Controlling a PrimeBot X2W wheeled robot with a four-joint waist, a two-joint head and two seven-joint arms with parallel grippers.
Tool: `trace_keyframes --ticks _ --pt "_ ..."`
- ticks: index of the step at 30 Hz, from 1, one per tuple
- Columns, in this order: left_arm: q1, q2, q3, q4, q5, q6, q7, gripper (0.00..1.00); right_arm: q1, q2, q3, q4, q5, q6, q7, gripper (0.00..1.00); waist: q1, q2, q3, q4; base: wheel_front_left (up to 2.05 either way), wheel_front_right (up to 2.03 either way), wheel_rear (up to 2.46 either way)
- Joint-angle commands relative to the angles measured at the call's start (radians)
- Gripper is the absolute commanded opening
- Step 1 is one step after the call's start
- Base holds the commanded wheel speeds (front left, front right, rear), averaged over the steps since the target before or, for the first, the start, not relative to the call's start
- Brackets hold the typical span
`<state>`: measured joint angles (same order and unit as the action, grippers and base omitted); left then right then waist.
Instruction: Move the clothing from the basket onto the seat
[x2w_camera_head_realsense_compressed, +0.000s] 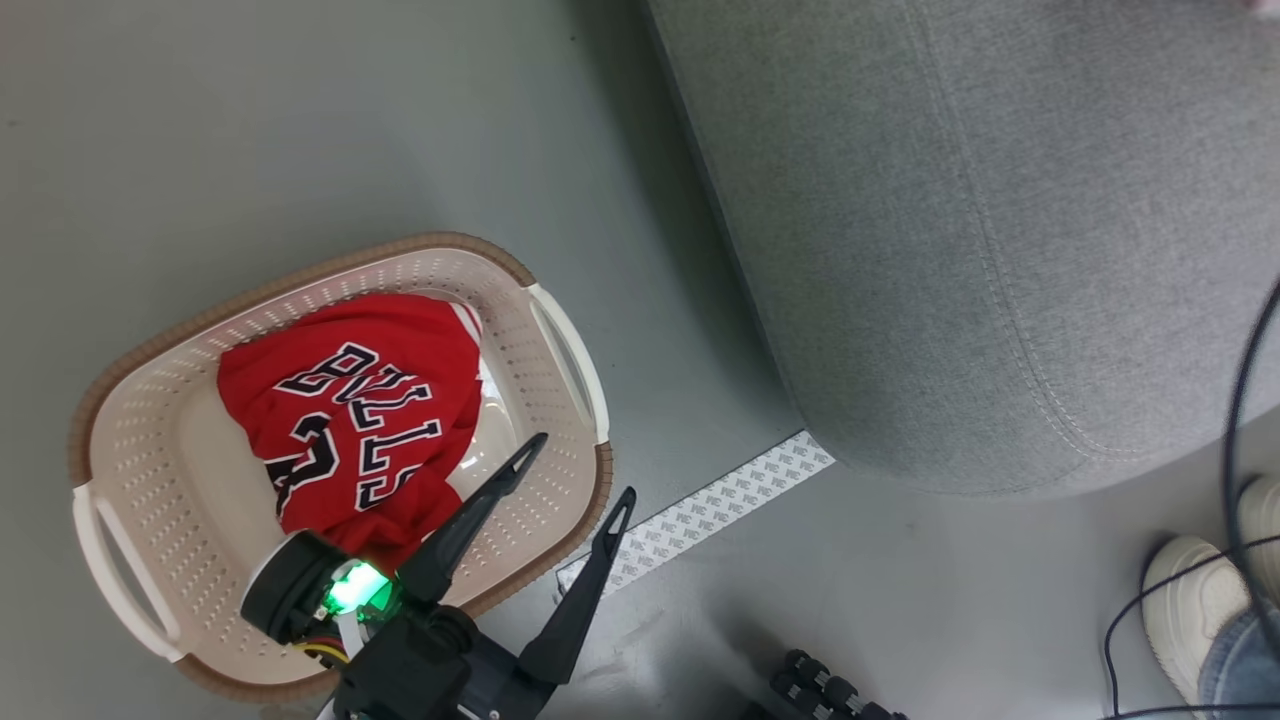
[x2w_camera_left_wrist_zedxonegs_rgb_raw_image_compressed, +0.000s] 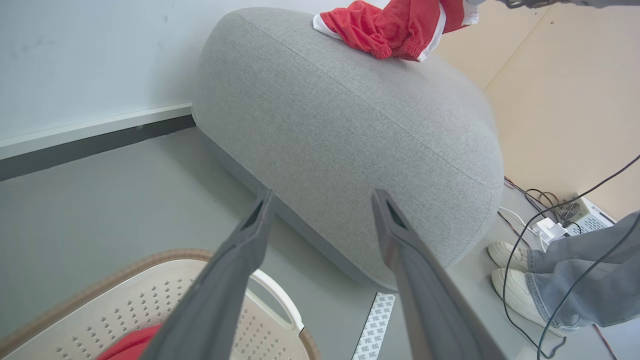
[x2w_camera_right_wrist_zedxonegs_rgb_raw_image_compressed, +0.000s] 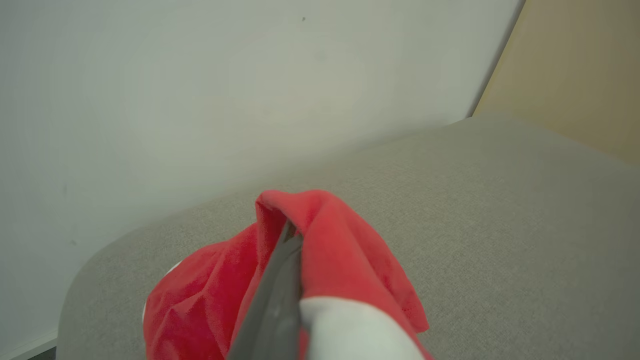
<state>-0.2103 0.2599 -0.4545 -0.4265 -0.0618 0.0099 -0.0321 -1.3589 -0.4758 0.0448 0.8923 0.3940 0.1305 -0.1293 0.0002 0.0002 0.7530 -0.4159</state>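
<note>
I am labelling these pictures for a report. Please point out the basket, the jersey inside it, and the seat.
basket (x2w_camera_head_realsense_compressed: 150, 440), head view, its perforated left wall.
jersey (x2w_camera_head_realsense_compressed: 355, 420), head view, middle of the lettered front.
seat (x2w_camera_head_realsense_compressed: 1000, 250), head view, its grey top surface.

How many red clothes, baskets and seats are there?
Red clothes: 2 (jersey in the basket; red garment on the seat)
Baskets: 1
Seats: 1
Total: 4
</note>
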Motion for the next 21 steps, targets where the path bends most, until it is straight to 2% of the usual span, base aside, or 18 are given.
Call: trace_keyframes --ticks 1,2,3,4,13,21 --pt "-0.011 0.005 -0.005 0.004 0.006 -0.006 -0.007 1.00 0.020 0.003 -0.005 0.023 -0.012 0.000 -0.010 0.00 -0.0002 -0.0002 -0.006 0.014 0.00 0.00 0.00" --pt "-0.016 0.003 -0.007 0.007 0.004 -0.006 -0.011 1.00 0.024 0.008 -0.009 0.049 -0.015 0.000 -0.017 0.16 -0.0002 -0.0002 -0.013 0.020 0.00 0.00 0.00" --pt "-0.020 0.002 -0.006 0.011 0.003 -0.005 -0.015 1.00 0.030 0.018 -0.010 0.072 -0.019 0.000 -0.020 0.85 -0.0002 -0.0002 -0.023 0.025 0.00 0.00 0.00" --pt "-0.018 -0.001 -0.003 0.015 -0.003 -0.002 -0.020 1.00 0.037 0.023 -0.009 0.092 -0.025 0.000 -0.025 1.00 -0.0002 -0.0002 -0.033 0.029 0.00 0.00 0.00" --pt "0.003 -0.033 -0.013 0.114 -0.054 -0.001 -0.089 1.00 0.139 0.032 0.094 0.167 -0.049 0.000 0.033 1.00 -0.0002 -0.0002 -0.216 0.073 0.00 0.00 0.00" --pt "0.069 -0.081 -0.013 0.268 -0.130 0.012 -0.158 1.00 0.312 0.043 0.252 0.118 -0.035 0.000 0.104 1.00 -0.0002 -0.0002 -0.437 0.098 0.00 0.00 0.00"
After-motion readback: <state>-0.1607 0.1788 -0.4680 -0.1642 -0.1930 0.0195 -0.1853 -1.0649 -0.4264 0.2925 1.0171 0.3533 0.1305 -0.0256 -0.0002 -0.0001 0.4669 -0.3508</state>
